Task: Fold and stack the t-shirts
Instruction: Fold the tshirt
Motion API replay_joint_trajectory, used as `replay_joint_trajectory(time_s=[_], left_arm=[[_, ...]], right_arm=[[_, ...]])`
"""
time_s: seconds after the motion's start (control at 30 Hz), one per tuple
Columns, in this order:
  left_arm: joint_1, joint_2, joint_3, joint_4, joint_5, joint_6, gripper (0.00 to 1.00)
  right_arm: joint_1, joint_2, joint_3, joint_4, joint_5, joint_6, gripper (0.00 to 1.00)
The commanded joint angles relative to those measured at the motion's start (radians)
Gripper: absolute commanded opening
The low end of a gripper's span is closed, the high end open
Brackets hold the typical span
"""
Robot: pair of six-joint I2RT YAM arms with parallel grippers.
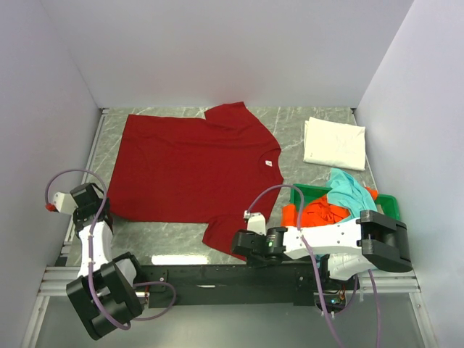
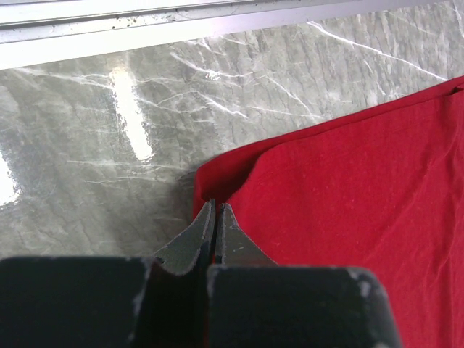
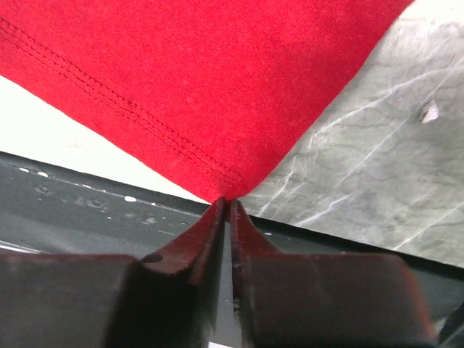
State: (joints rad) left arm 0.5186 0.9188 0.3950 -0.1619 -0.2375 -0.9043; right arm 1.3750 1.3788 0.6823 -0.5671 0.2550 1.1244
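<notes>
The large dark red t-shirt [image 1: 188,167] lies spread flat on the marble table, neck to the right. My left gripper [image 1: 109,212] is at its near-left hem corner, and the left wrist view shows it [image 2: 216,206] shut on that corner of the red cloth [image 2: 348,188]. My right gripper [image 1: 233,245] is at the near sleeve tip, and the right wrist view shows it [image 3: 225,203] pinched shut on the stitched sleeve corner [image 3: 203,87]. A folded white t-shirt [image 1: 333,143] lies at the back right. The orange t-shirt [image 1: 319,214] and teal t-shirt [image 1: 349,187] lie crumpled in the tray.
The green plastic tray [image 1: 388,201] stands at the right, beside the right arm. White walls close the table on the left, back and right. A black base rail [image 1: 217,279] runs along the near edge. Bare marble [image 2: 109,130] shows left of the shirt.
</notes>
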Motion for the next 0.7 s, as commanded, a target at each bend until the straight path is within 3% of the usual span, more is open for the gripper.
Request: replay_joint_trajectory(time_s=[0.0, 0.07, 0.67], left_arm=[[0.004, -0.02, -0.01, 0.012, -0.019, -0.01, 0.01], [0.003, -0.027, -0.008, 0.002, -0.026, -0.015, 0.01], [0.004, -0.187, 0.007, -0.154, -0.098, -0.061, 0.01]], right_arm=[[0.007, -0.012, 0.016, -0.03, 0.05, 0.025, 0.06], [0.007, -0.018, 0.016, -0.039, 0.053, 0.029, 0.0], [0.113, -0.172, 0.086, -0.221, 0.158, 0.132, 0.0]])
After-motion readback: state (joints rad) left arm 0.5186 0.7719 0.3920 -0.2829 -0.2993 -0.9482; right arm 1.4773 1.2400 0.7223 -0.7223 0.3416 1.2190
